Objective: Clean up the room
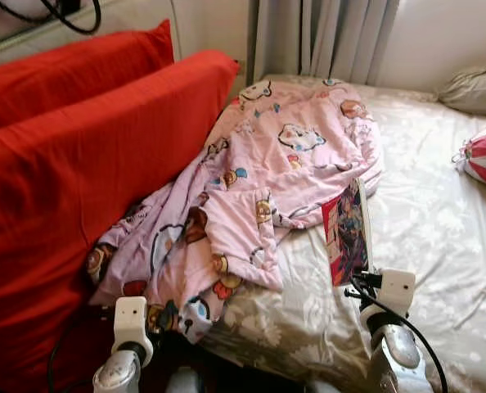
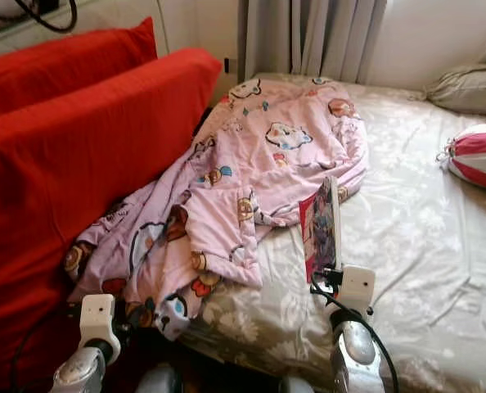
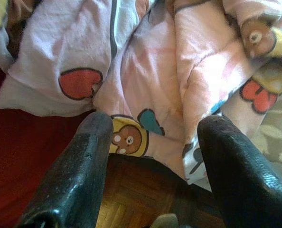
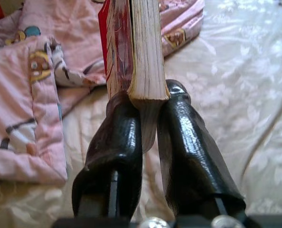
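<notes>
Clearly the tidying is at an early stage. The right gripper [image 4: 148, 102] has its two black fingers pressed together on the lower edge of a book [image 1: 347, 232], which stands on edge over the bed [image 1: 439, 246], cover facing the robot's left, at about 1 o'clock from the robot's body. So one loose item is in hand but not yet put anywhere.

The left gripper [image 3: 153, 142] hangs at about 11 o'clock, fingers spread apart and holding nothing, just short of the near hem of the pink cartoon-print blanket [image 1: 259, 180]. That blanket lies crumpled in a heap from 11 to 12 o'clock, partly draped against the red cushions [image 1: 79, 147] at 10 o'clock.

Judging by this, the blanket remains to be straightened or folded. A red-and-white striped ball-like item [image 1: 484, 155] at 2 o'clock and a grey pillow [image 1: 476, 88] beyond it look untouched.
</notes>
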Controlling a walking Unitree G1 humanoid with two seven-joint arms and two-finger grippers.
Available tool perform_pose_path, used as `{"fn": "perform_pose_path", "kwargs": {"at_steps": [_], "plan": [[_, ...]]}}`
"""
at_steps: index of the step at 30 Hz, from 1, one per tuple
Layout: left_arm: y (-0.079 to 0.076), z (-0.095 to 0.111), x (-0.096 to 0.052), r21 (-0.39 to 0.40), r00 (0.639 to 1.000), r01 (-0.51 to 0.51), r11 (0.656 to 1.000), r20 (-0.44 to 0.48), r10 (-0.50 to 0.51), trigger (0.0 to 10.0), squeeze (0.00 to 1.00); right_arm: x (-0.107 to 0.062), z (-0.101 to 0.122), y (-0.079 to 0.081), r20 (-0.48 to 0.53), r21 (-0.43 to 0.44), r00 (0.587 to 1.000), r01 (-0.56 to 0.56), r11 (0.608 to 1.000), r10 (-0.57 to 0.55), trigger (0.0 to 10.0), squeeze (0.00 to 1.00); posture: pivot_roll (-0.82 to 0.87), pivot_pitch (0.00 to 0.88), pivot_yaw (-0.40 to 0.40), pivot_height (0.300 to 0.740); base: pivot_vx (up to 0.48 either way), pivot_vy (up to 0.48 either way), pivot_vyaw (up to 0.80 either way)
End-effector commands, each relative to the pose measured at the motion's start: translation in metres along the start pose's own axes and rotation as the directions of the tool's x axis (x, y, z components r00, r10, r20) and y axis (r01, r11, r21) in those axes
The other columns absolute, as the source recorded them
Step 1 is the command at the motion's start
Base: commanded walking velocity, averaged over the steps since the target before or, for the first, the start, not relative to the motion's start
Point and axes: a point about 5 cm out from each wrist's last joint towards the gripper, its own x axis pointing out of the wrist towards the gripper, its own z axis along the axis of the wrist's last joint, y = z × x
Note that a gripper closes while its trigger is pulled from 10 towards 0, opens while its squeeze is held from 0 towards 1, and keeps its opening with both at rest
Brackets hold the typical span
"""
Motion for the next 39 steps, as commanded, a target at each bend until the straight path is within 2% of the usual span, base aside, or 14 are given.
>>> {"fn": "perform_pose_path", "kwargs": {"at_steps": [1, 7, 15, 17, 25, 27, 39], "plan": [[0.0, 0.001, 0.002, 0.0, 1.0, -0.003, 1.0, 0.003, 0.003, 10.0, 0.0, 0.007, 0.017, -0.002, 0.067, 0.002, 0.998, 0.007, 1.0, -0.007, 10.0, 0.0, 0.07, 0.0, -0.05, 0.731, 0.0, 0.0, 0.0], [0.001, 0.0, 0.003, -0.002, 1.0, -0.01, 1.0, -0.015, 0.01, 10.0, 0.0, 0.01, 0.017, 0.001, 0.05, -0.008, 0.999, 0.002, 1.0, -0.002, 10.0, 0.0, 0.08, 0.0, -0.06, 0.74, 0.0, 0.0, 0.0], [0.002, -0.014, -0.001, 0.012, 0.996, -0.012, 1.0, -0.088, 0.013, 10.0, 0.0, 0.012, 0.015, 0.005, 0.046, -0.007, 0.999, 0.0, 1.0, 0.0, 10.0, 0.0, 0.08, 0.0, -0.059, 0.74, 0.0, 0.0, 0.0], [0.006, -0.026, -0.006, 0.016, 0.987, -0.032, 0.999, -0.156, 0.034, 10.0, 0.0, 0.011, 0.012, 0.004, 0.032, 0.009, 0.999, 0.014, 1.0, -0.014, 10.0, 0.0, 0.09, 0.0, -0.06, 0.74, 0.0, 0.0, 0.0], [0.017, -0.046, -0.018, 0.01, 0.963, -0.088, 0.996, -0.254, 0.088, 10.0, 0.0, 0.011, 0.012, 0.003, 0.037, 0.028, 0.999, 0.025, 0.999, -0.026, 10.0, 0.0, 0.09, 0.0, -0.061, 0.74, 0.0, 0.0, 0.0], [0.017, -0.049, -0.02, 0.01, 0.959, -0.095, 0.995, -0.266, 0.094, 10.0, 0.0, 0.011, 0.009, 0.002, 0.017, 0.001, 0.999, 0.032, 0.999, -0.032, 10.0, 0.0, 0.09, 0.0, -0.063, 0.74, 0.0, 0.0, -0.47], [0.015, -0.06, -0.027, 0.052, 0.95, -0.07, 0.996, -0.302, 0.083, 10.0, 0.0, 0.012, 0.007, 0.003, 0.008, 0.012, 0.999, 0.039, 0.999, -0.039, 10.0, 0.0, 0.08, 0.0, -0.063, 0.74, 0.0, -0.021, -0.77]]}}
